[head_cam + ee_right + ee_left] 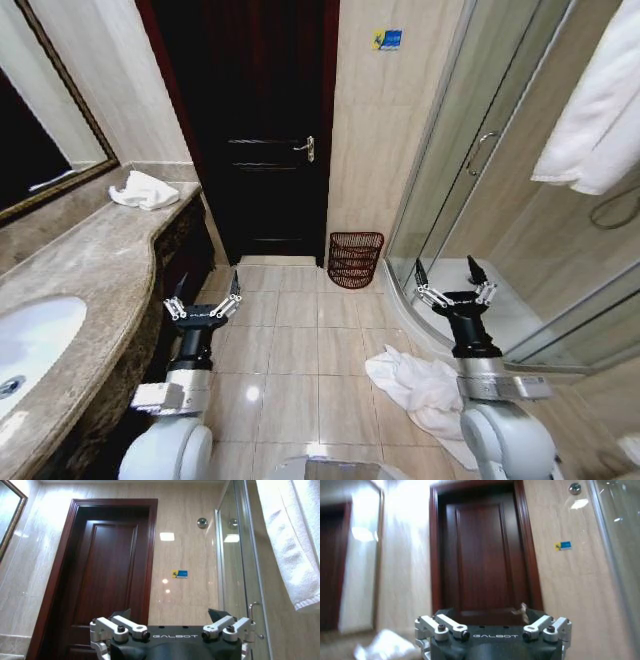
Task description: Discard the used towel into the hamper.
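Tiled floor (290, 350) fills the bathroom ahead of you. Your hamper (355, 259) stands on it against the far wall, just right of the dark door (262, 130) and beside the shower glass (470, 150). A white towel (420, 385) lies crumpled on the tiles near your right arm. Your right gripper (451, 275) is held up above it with fingers spread, holding nothing. Your left gripper (206, 290) is raised beside the counter (90, 260), also spread and empty. Another towel (145, 190) sits at the counter's far end.
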